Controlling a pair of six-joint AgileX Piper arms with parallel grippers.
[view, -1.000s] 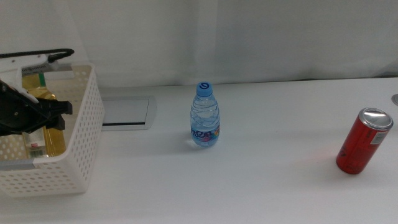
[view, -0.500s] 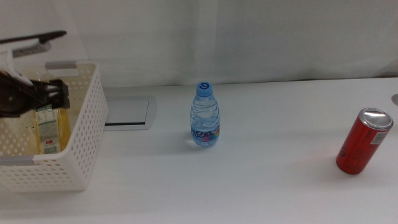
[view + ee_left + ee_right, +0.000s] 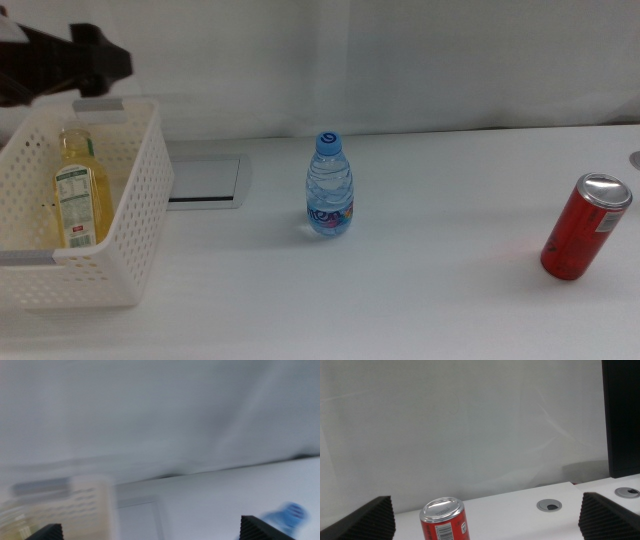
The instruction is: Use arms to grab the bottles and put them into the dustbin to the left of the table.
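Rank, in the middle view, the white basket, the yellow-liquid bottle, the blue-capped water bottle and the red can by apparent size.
1. White basket, clearly largest.
2. Yellow-liquid bottle and red can look too alike to rank.
3. Water bottle, smallest.

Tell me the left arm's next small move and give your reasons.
Probably swing the left gripper right and down toward the small clear blue-capped water bottle. The square yellow-liquid bottle already lies in the white perforated basket, the left gripper is open and raised above the basket's far rim, and the water bottle stands upright, the nearest item left on the table.
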